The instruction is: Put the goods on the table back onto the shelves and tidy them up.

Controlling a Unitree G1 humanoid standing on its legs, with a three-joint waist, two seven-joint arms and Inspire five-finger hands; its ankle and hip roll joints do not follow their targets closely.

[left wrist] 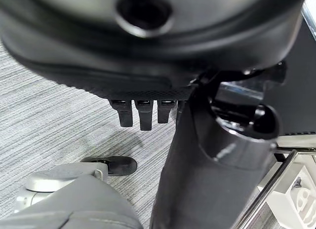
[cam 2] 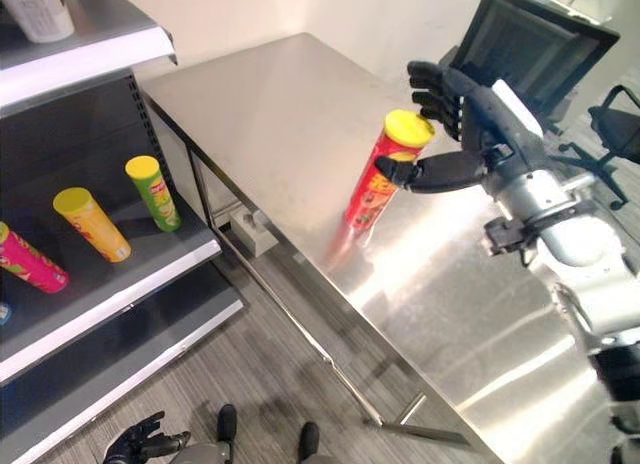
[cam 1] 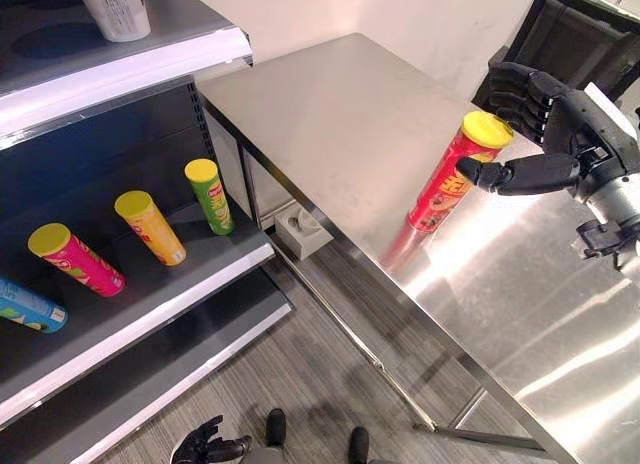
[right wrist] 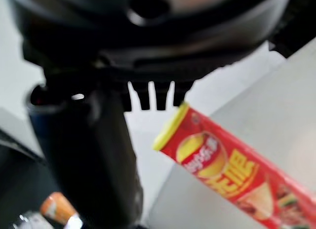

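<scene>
A red can with a yellow lid stands on the steel table, close to the edge that faces the shelf. My right hand brackets the can's top: the thumb is close to its near side and the fingers hang just behind the lid with a small gap. That hand is open. Four cans rest on the dark middle shelf: green, yellow, pink and blue. My left hand hangs low over the floor with relaxed fingers, holding nothing.
A white cup stands on the top shelf. A white box lies on the floor between shelf and table. A black chair stands behind the table's far corner. A strip of grey floor separates the shelf from the table.
</scene>
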